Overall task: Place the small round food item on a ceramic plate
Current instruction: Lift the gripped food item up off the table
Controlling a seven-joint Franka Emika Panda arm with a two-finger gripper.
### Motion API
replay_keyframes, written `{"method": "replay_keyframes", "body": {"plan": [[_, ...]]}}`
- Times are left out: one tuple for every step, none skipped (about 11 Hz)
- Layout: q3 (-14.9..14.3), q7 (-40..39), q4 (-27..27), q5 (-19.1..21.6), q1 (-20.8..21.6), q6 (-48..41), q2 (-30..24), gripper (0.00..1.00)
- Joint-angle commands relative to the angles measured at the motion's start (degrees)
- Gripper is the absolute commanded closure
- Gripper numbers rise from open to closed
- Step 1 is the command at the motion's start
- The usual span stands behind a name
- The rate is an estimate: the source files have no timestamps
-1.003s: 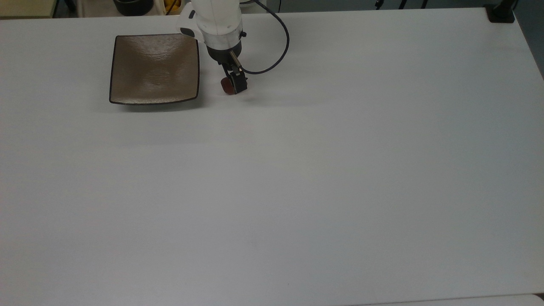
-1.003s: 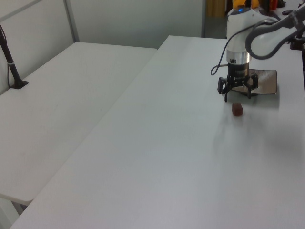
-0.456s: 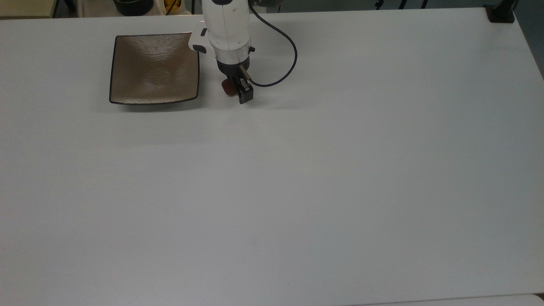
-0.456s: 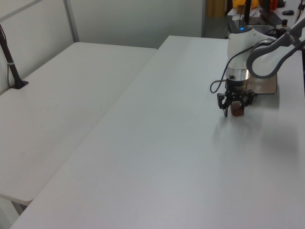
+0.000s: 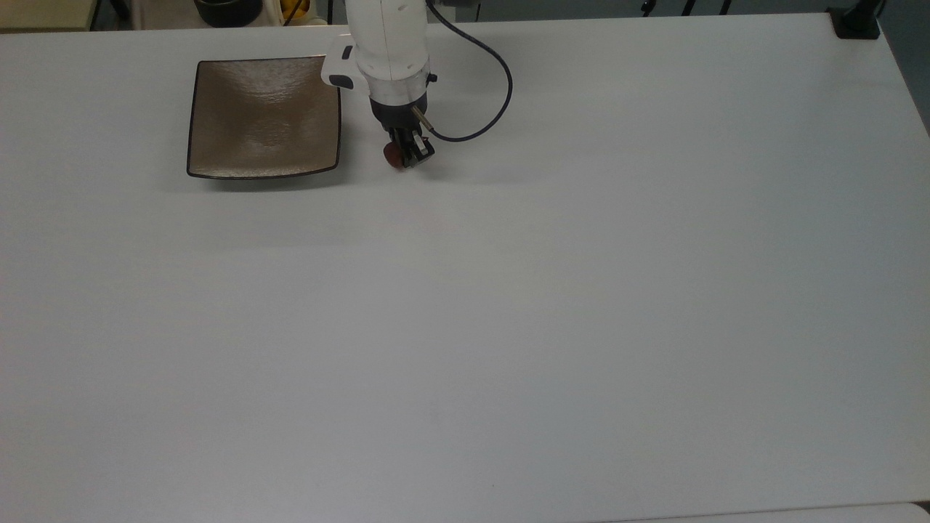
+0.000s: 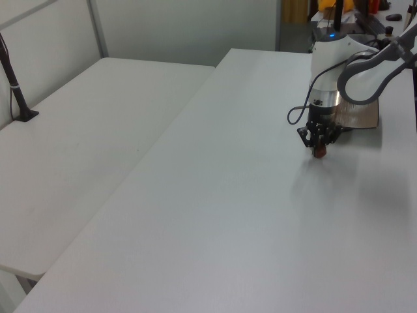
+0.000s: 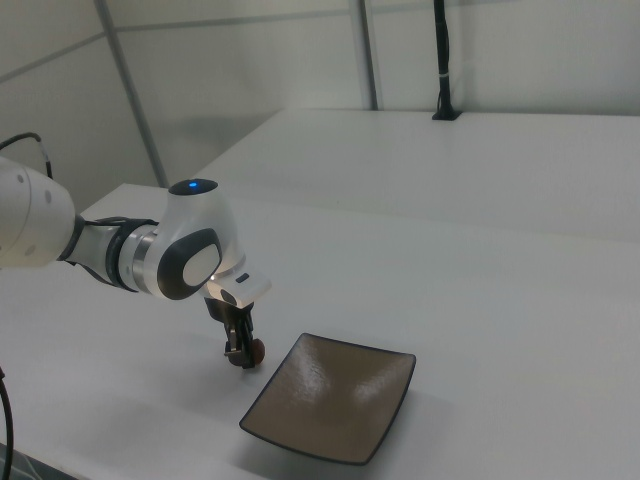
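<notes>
Standing beside the wide white surface, I see the square ceramic plate lying flat near the top view's upper left, and the white arm reaches down just beside its edge on the top view's right. The tool is clenched on the small round food item, which sits between the fingers low over the surface or perhaps touching it, not yet on the plate. From the tool the plate lies toward the top view's left, so I judge the coming move must lift and carry the item that way over the dark rim.
</notes>
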Motion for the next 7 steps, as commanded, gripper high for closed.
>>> {"method": "replay_keyframes", "body": {"plan": [[-0.13, -10.03, 2.04, -0.35, 0.17, -8.1, -4.21, 0.8], [-0.13, -17.04, 3.19, -0.35, -0.09, -12.14, -4.92, 0.79], [-0.13, -24.86, 4.59, -0.44, -0.27, -17.14, -5.71, 0.79], [-0.13, -32.24, 5.82, -0.53, -0.88, -21.45, -6.24, 0.79], [-0.13, -37.62, 6.88, -1.75, -1.41, -24.37, -6.77, 0.79], [-0.13, -41.94, 7.5, -3.76, -2.02, -25.88, -7.47, 0.79], [-0.13, -46.07, 7.42, -6.13, -2.55, -25.98, -7.91, 0.77]]}}
